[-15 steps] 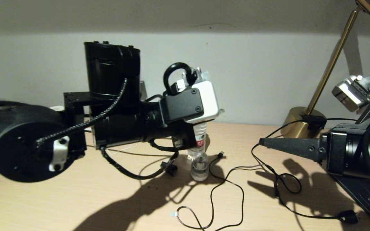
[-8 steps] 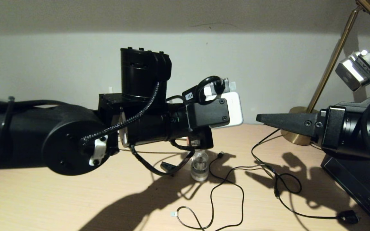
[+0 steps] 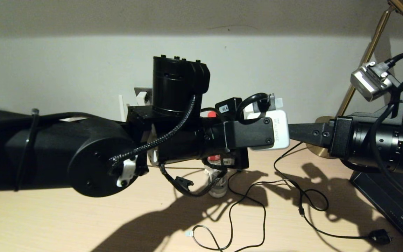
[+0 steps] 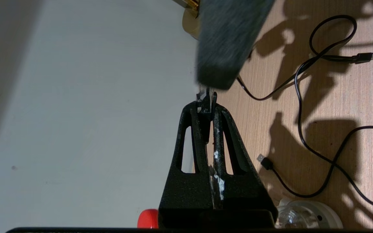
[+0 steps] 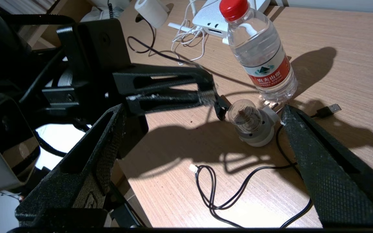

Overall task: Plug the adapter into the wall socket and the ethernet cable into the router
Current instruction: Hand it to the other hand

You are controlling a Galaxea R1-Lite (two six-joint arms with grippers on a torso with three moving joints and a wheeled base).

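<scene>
Since earlier frames, L gripper [image 4: 207,106] moved toward 3 o'clock; R gripper [image 5: 202,136] came toward 9, tips nearly meeting. Ethernet cable [image 3: 201,233] lies near on bench [image 3: 65,220]. Bottle [image 5: 261,55] holds water. L fingers [image 4: 220,129] together, pinching something small and unclear; R fingers [image 5: 322,161] wide apart, empty. Router [image 5: 215,19] far, behind bottle.

Light wood-grain desk [image 3: 47,224] butts against a plain pale grey wall [image 3: 65,70]; upper wall falls into a darker band of shadow, lit zone below it; brass desk lamp [image 3: 359,66] stands at the back right, slanted stem, round base on the desktop; hard light from above throws sharp dark shadows across the wood; dark slab [image 3: 390,199] at the desk's right edge.
</scene>
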